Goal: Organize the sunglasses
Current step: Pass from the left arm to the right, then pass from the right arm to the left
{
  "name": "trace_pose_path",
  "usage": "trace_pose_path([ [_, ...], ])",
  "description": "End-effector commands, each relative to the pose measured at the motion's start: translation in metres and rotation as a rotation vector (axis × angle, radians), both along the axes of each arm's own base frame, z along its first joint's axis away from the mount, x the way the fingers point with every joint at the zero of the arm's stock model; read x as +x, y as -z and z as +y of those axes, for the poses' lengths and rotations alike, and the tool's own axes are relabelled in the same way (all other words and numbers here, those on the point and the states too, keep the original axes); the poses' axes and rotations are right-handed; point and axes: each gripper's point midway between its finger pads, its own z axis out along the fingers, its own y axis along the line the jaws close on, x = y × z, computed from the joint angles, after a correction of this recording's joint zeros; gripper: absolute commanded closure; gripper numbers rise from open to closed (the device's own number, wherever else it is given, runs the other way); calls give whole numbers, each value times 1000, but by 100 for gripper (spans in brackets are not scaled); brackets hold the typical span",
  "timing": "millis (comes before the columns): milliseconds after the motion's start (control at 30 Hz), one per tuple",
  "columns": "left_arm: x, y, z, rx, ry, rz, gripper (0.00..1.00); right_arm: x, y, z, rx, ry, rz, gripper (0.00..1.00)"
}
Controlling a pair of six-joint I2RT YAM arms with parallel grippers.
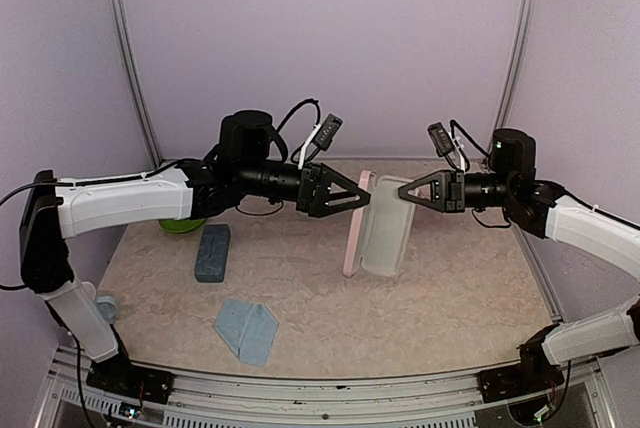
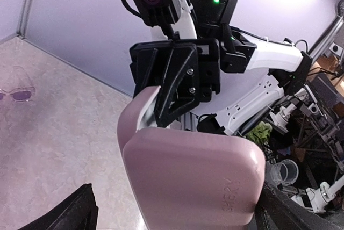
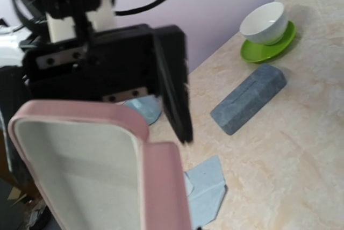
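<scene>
Jaws of the right gripper are being pressed close on the top rim of the pale lid of the open pink case. The case is being held up by that pinch between the two arms, its lid turned toward the right arm and its pink shell toward the left one. Jaws of the left gripper are being held spread wide, wider than the case. In the left wrist view one finger is being shown well apart from the pink shell and the other just beside its far edge; whether that one is touching cannot be told. The shell's pale lining is being faced toward the right wrist camera. Outward from there, sunglasses with a clear frame and purplish lenses are being seen only in the left wrist view, lying flat on the table near the wall, well apart from the pink case. A grey case is being shown shut on the table to the left of the pink one, with a folded blue cloth nearer the arm bases. A white bowl is being borne on a green plate beyond the grey case.
</scene>
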Motion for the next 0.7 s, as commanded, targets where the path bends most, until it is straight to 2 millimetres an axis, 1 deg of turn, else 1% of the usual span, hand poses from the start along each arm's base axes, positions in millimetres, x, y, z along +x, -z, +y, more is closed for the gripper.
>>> trace_pose_path([
  [0, 19, -30, 16, -59, -167, -97, 1, 7, -5, -7, -4, 91, 7, 100],
  [100, 27, -32, 23, -46, -237, -115, 1, 19, -7, -10, -12, 162, 41, 100],
  [233, 40, -37, 32, -20, -346, -187, 2, 44, -9, -20, -31, 316, 115, 100],
  [300, 45, -37, 34, 0, -391, -206, 4, 53, -11, -25, -26, 385, 152, 100],
  [367, 46, -38, 33, 9, -417, -230, 6, 65, -10, -33, -21, 480, 216, 100],
  [433, 49, -36, 32, 25, -450, -244, 8, 74, -4, -43, -25, 575, 289, 100],
  [533, 56, -30, 28, 66, -501, -243, 12, 82, 4, -54, -5, 670, 371, 100],
  [667, 61, -25, 19, 96, -530, -252, 14, 84, 13, -60, 44, 726, 435, 100],
])
